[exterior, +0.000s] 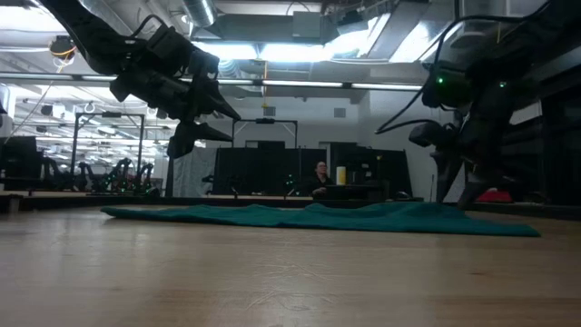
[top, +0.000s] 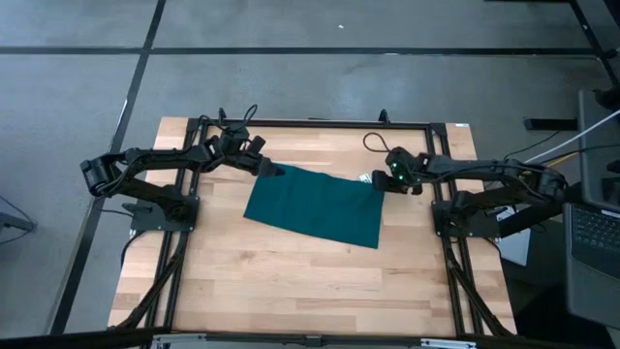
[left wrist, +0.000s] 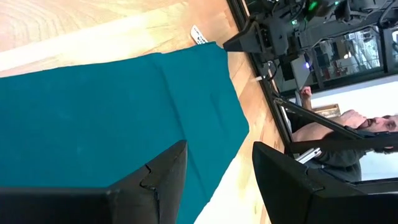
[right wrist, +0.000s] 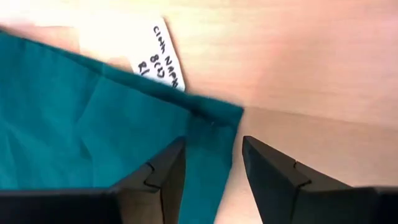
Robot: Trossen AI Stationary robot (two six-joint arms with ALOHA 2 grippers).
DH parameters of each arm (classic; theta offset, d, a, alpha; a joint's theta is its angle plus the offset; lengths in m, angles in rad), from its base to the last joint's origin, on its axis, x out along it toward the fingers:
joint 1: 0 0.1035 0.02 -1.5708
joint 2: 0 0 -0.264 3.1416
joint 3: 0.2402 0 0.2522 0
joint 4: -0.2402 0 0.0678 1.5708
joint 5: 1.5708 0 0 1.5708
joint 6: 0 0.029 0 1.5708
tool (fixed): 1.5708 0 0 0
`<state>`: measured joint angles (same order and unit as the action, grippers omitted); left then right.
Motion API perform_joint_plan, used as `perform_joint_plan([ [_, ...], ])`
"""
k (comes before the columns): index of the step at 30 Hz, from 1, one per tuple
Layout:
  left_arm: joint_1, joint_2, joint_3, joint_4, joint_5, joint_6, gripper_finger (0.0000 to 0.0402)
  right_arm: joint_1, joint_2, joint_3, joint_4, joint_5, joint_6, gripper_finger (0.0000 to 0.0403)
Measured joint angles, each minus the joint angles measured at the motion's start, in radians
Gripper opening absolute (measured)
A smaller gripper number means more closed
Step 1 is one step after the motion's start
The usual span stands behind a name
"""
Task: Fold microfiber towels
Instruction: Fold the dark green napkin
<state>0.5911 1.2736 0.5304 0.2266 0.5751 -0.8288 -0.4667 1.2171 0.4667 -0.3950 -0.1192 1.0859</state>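
Note:
The dark teal towel (top: 315, 206) lies spread flat on the wooden table (top: 291, 281), and its white tag (right wrist: 158, 56) sticks out at the far right corner. My left gripper (top: 274, 171) is open and hangs in the air over the towel's far left corner; the low view (exterior: 195, 127) shows it well above the table. My right gripper (right wrist: 211, 168) is open and low over the far right corner (right wrist: 217, 118), with one finger over the cloth and one over bare wood. It also shows in the high view (top: 380, 180).
Black frame rails (top: 441, 126) run along the table's far, left and right sides. A laptop (top: 591, 233) stands off the table's right edge. A person (left wrist: 348, 137) is beyond the table's right side. There is bare wood (top: 291, 281) between the towel and the near edge.

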Motion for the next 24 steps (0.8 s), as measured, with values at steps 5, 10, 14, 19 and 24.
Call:
perform_joint_plan([
  [5, 0.0, 0.0, 0.0, -0.023, 0.0, 0.0, 0.018, -0.038, 0.0, 0.0, -0.003, -0.044, -0.053, 0.0163],
  [10, 0.0, 0.0, 0.0, -0.04, 0.001, 0.007, 0.018, -0.059, 0.016, 0.0, -0.009, -0.065, -0.077, 0.0182],
  [14, 0.0, 0.0, 0.0, -0.044, 0.004, 0.012, 0.018, -0.07, 0.054, -0.017, 0.024, -0.136, -0.1, 0.0192],
  [19, 0.0, 0.0, 0.0, -0.045, 0.005, 0.005, 0.018, -0.071, 0.075, -0.055, 0.161, -0.184, -0.079, 0.0198],
  [24, 0.0, 0.0, 0.0, -0.048, 0.009, 0.001, 0.018, -0.099, 0.08, -0.059, 0.211, -0.186, -0.073, 0.0181],
])
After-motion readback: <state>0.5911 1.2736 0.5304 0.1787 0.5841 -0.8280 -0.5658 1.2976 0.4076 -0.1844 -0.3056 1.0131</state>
